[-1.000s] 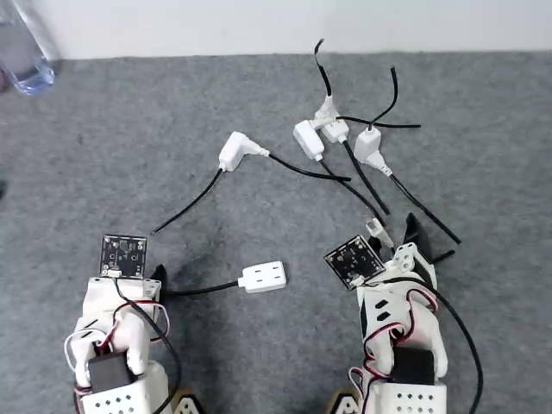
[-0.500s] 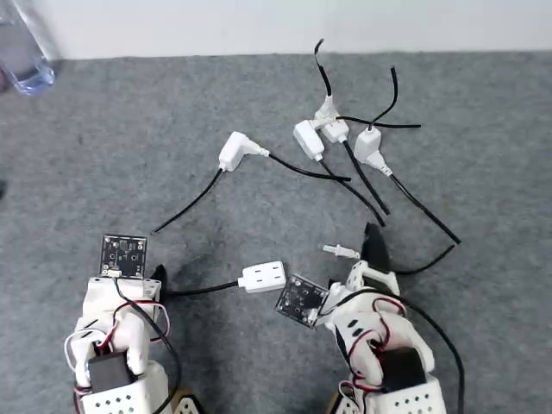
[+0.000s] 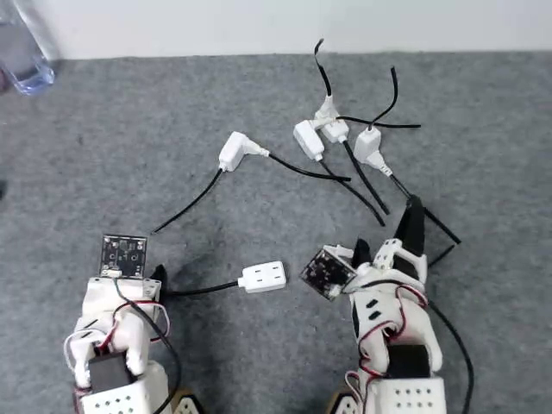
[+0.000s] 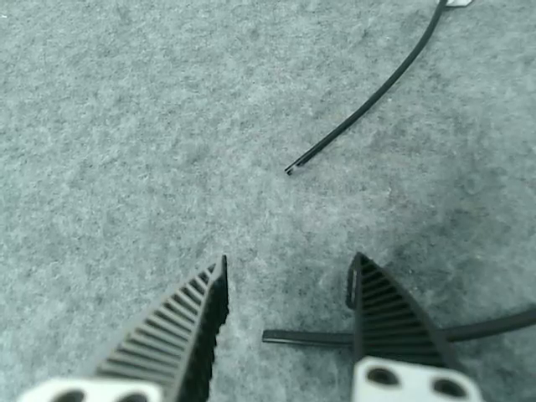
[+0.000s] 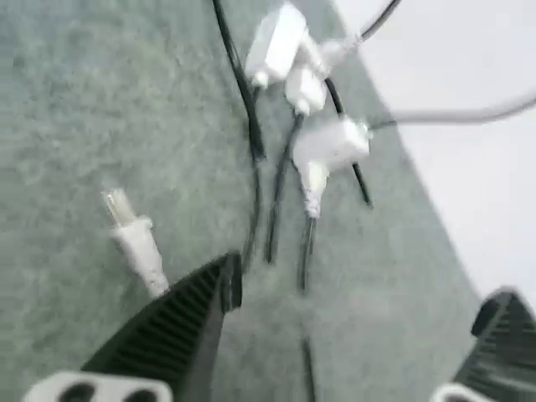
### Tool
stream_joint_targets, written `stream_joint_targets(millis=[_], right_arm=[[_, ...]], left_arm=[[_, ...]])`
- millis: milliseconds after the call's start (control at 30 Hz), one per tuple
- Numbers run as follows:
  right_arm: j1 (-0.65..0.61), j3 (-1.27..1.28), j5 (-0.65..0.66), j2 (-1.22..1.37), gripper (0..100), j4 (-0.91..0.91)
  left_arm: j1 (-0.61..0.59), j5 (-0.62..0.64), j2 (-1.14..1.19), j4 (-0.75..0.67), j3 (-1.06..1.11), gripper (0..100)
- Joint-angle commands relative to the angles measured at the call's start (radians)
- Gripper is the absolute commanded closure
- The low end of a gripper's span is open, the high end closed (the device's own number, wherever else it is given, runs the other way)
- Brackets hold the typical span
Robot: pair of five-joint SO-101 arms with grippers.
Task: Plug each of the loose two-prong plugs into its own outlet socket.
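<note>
Right fingers point(image 5: 180, 322) apart, one hides loose plug point(image 5: 138, 243) tail; left fingers point(image 4: 180, 327) apart

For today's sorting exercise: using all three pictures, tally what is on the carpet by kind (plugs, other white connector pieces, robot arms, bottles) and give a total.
Loose two-prong plug: 1
Other white connector pieces: 5
Robot arms: 2
Clear bottle: 1
Total: 9
</note>
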Motion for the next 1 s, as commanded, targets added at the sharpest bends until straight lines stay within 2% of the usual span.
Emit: stream_joint_targets(millis=[0,133,267,433,667,967], right_arm=[[0.016,-0.037,-0.068,0.073,57.8,-0.050],[0.016,-0.164,-0.180,0.157,57.8,-0.005],[0.015,-0.414,-0.296,0.269,57.8,0.185],[-0.001,-0.655,-0.341,0.386,57.8,0.354],[-0.001,-0.891,-0.442,0.552,57.8,0.499],[-0.001,-1.227,-0.509,0.924,57.8,0.740]], left_arm=[[0.000,-0.005,-0.012,-0.014,-0.005,78],[0.000,-0.005,-0.012,-0.014,-0.005,78],[0.000,-0.005,-0.012,-0.015,-0.005,78],[0.000,-0.005,-0.012,-0.015,-0.005,78],[0.000,-0.005,-0.012,-0.015,-0.005,78],[0.000,-0.005,-0.012,-0.015,-0.005,78]])
